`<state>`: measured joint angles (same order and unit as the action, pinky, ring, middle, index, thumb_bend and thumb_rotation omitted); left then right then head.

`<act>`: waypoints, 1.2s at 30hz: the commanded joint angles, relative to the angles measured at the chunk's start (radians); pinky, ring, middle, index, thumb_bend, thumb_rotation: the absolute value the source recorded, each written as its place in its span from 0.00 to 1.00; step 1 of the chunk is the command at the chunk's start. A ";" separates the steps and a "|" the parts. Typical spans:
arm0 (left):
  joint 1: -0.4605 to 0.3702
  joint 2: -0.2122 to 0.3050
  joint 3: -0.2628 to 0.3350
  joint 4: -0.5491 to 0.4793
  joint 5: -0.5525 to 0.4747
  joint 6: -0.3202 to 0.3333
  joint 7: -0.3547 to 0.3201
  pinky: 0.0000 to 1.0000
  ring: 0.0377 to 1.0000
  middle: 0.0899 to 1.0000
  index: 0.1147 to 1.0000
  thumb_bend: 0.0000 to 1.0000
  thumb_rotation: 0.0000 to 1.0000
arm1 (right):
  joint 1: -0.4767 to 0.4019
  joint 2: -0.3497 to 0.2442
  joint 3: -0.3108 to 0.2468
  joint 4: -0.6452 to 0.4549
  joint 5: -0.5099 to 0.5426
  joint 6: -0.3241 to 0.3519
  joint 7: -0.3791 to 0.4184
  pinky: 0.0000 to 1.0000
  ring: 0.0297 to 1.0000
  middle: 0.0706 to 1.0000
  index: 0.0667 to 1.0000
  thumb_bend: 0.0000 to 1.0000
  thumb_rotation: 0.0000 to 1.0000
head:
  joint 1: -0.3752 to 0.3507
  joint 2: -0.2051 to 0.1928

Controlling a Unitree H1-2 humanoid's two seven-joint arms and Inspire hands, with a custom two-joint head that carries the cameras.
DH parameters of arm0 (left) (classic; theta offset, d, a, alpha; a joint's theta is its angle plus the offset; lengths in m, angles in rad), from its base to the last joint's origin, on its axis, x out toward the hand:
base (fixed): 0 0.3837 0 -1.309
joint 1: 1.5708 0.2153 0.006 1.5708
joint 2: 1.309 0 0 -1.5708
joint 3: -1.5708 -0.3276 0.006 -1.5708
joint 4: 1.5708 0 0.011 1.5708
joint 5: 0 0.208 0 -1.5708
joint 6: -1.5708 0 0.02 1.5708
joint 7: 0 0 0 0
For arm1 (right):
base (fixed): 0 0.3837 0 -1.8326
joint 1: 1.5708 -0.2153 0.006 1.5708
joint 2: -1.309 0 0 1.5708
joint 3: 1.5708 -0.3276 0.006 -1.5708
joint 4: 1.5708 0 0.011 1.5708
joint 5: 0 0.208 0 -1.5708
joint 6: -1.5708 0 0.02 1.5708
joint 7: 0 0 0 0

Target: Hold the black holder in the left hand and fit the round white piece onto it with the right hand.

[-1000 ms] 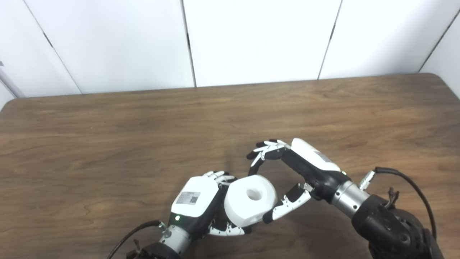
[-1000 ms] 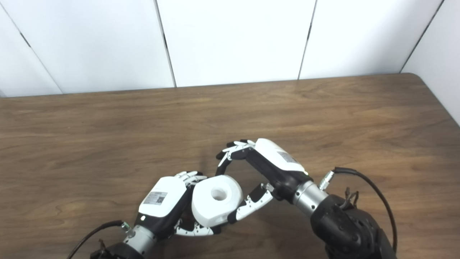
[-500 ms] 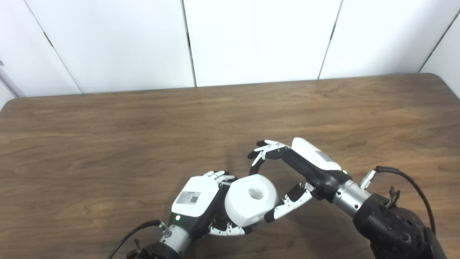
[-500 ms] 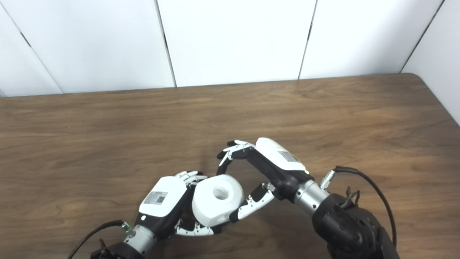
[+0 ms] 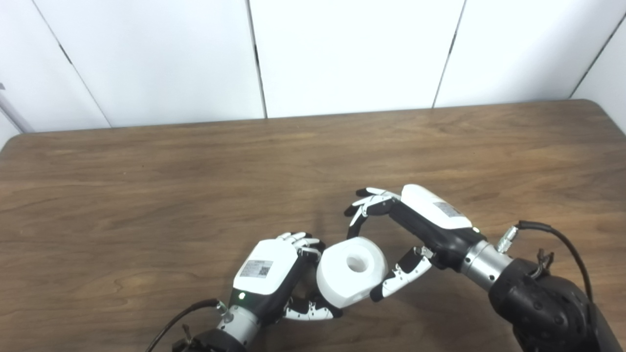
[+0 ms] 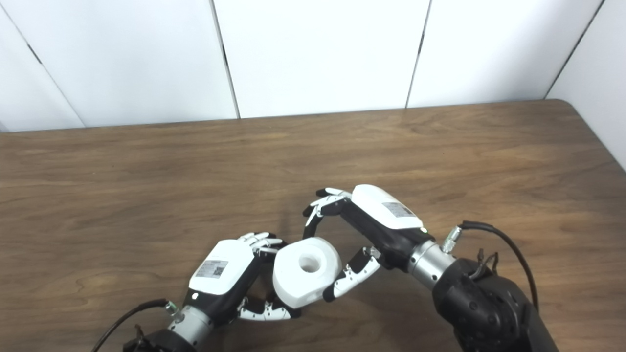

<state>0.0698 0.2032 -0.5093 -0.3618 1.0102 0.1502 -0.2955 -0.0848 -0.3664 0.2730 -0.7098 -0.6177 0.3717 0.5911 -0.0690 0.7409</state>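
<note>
The round white piece (image 5: 337,283) with a hole in its middle hangs low over the table, between my two hands. My right hand (image 5: 420,222) is shut on it, its fingers (image 5: 359,215) curling onto the top edge and its thumb (image 5: 398,278) pressing the lower right side. My left hand (image 5: 266,266) lies just left of the piece, fingers curled toward it and thumb reaching under it. A narrow dark gap shows between the left palm and the piece. I cannot make out the black holder, since the hand and the piece hide that spot.
The brown wooden table (image 5: 146,195) stretches wide around both hands, its far edge against a white panelled wall (image 5: 342,54). Cables run from each wrist near the bottom edge of the picture.
My right hand has shifted a little to the right, carrying the white piece with it. A gap has opened between the piece and my left hand, which stayed in place.
</note>
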 commanded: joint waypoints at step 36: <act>0.044 0.021 -0.031 0.078 0.016 0.055 -0.134 0.87 0.88 0.79 0.42 0.52 0.06 | 0.005 0.022 0.054 0.003 -0.067 -0.056 0.004 0.82 0.92 0.78 0.45 0.52 0.13 | -0.006 0.005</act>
<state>0.0696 0.2033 -0.5090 -0.3617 1.0101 0.1507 -0.2957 -0.0709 -0.3375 0.3170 -0.6941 -0.6676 0.3326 0.5800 -0.0736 0.7455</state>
